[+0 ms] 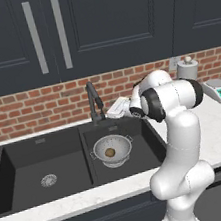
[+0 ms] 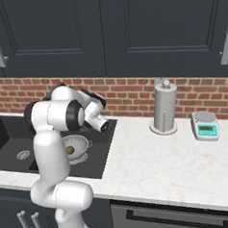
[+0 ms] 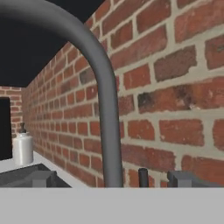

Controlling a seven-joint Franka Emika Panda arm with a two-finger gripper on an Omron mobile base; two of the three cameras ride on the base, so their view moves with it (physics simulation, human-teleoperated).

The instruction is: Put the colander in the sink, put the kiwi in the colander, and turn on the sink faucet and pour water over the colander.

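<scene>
Here, kiwi (image 1: 109,152) in colander (image 1: 112,150), scale (image 2: 205,126) readout seemingly illegible

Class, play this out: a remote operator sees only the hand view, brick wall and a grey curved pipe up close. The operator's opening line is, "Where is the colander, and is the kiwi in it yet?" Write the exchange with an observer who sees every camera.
Observer: The colander sits in the right basin of the sink.
Operator: And the kiwi?
Observer: The kiwi lies inside the colander bowl.
Operator: Is that pipe the faucet?
Observer: Yes, the sink faucet stands behind the sink at the divider, with the robot's hand right beside it.
Operator: Any water running?
Observer: No stream is visible under the spout in the base views.
</scene>
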